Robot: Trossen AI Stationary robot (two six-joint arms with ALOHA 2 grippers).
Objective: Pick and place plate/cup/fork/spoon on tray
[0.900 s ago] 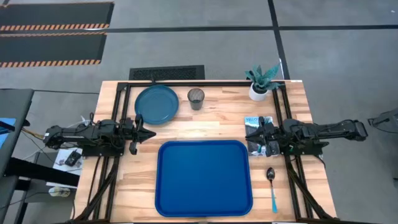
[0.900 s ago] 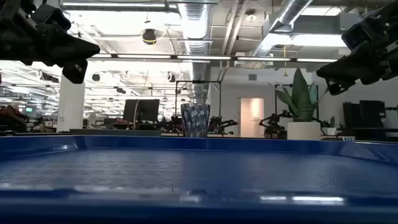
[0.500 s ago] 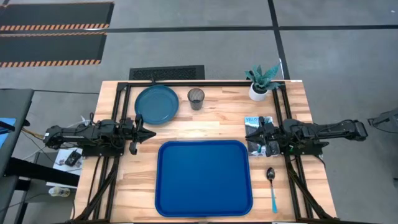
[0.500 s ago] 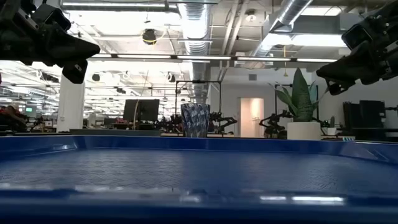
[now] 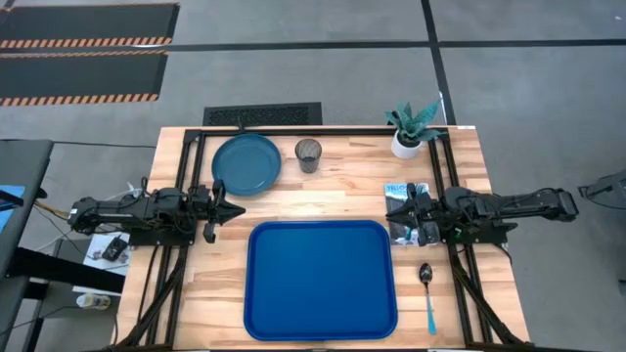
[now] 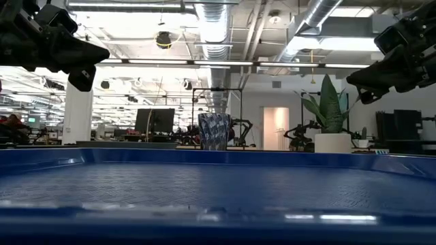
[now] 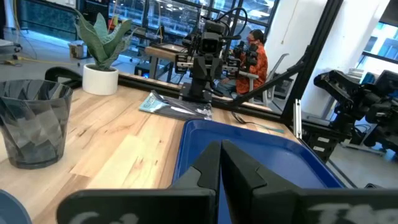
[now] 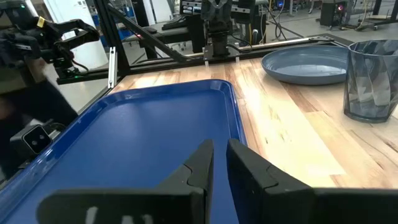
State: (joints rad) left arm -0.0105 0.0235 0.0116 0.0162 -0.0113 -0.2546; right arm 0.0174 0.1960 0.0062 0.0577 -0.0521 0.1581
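The blue tray (image 5: 320,279) lies at the table's near middle and is empty. The teal plate (image 5: 246,163) and the clear cup (image 5: 308,154) stand side by side at the far edge, left of middle. The spoon (image 5: 427,291) lies on the table to the right of the tray, bowl toward the far edge. I cannot make out the fork. My left gripper (image 5: 238,209) hovers shut beside the tray's far left corner, pointing right. My right gripper (image 5: 391,209) hovers slightly open beside the tray's far right corner, pointing left. Both hold nothing.
A white pot with a green plant (image 5: 409,132) stands at the far right corner. A printed packet (image 5: 399,200) lies on the table under my right gripper. Bare wood lies between the tray and the plate. A person sits in the room beyond (image 7: 256,53).
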